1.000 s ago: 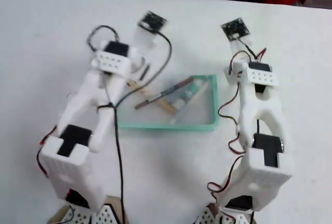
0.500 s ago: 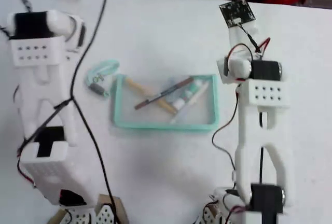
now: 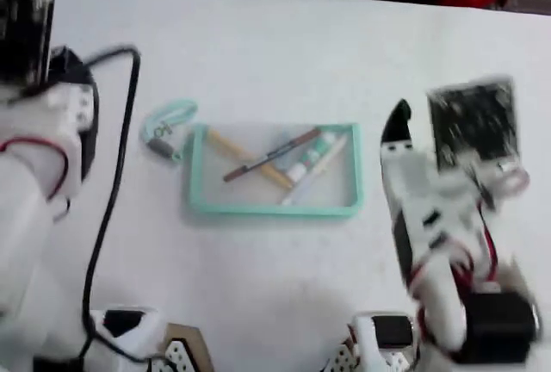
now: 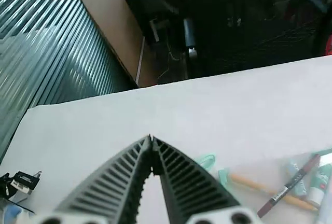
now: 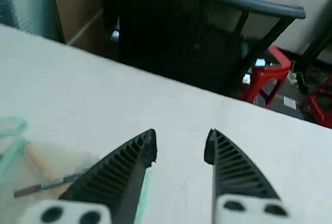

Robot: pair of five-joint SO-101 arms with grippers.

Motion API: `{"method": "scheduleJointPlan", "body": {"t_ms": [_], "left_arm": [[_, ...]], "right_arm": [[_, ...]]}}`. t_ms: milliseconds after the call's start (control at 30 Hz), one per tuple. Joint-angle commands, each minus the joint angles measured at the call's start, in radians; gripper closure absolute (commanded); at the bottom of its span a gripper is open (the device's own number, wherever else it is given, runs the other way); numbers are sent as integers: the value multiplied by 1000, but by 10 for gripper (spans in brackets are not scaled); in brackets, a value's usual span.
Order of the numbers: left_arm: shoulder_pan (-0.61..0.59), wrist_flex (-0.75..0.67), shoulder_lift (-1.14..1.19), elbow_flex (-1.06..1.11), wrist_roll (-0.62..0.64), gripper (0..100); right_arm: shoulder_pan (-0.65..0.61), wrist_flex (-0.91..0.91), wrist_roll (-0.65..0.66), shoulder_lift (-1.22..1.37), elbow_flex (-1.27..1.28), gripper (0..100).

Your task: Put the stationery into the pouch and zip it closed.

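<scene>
Both of your arms have swung back from the pouch (image 3: 275, 210). A second ago the left arm (image 3: 34, 174) lay over the pouch's left end and the right arm (image 3: 439, 226) stood just beside its right end. Now each is off to its own side, well apart from it. The left tool (image 4: 151, 149) is clenched on nothing, tips touching. The right tool (image 5: 180, 146) is released, with a clear gap between its jaws.

The pouch has stayed flat in the middle of the worktop (image 3: 284, 62). The pencil (image 3: 245, 158), the brown pen (image 3: 271, 155) and the smaller pale pieces lie inside its green edging. With the left arm gone, the green loop (image 3: 172, 115) at its left end is uncovered.

The filling looks done to me, and the retreat suggests the zipping is too, but you cannot tell from here whether the zip is fully shut.

The worktop is plain white. Behind it the room is dark, with a ribbed panel (image 4: 46, 42), a black chair (image 5: 207, 37) and a red stool frame (image 5: 262, 79).
</scene>
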Motion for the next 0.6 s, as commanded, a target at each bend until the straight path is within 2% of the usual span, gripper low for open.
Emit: {"method": "scheduleJointPlan", "body": {"t_ms": [0, 300, 467, 567], "left_arm": [[58, -17, -183, 109, -3, 976], [61, -55, -559, 393, -3, 969], [53, -184, -779, 724, -3, 889], [53, -262, -944, 953, -3, 884]], "right_arm": [[-10, 5, -58, -120, -40, 839], [-10, -2, -60, -400, 110, 839], [-10, -96, -60, -539, 327, 839], [-10, -174, -58, -647, 477, 839]]}}
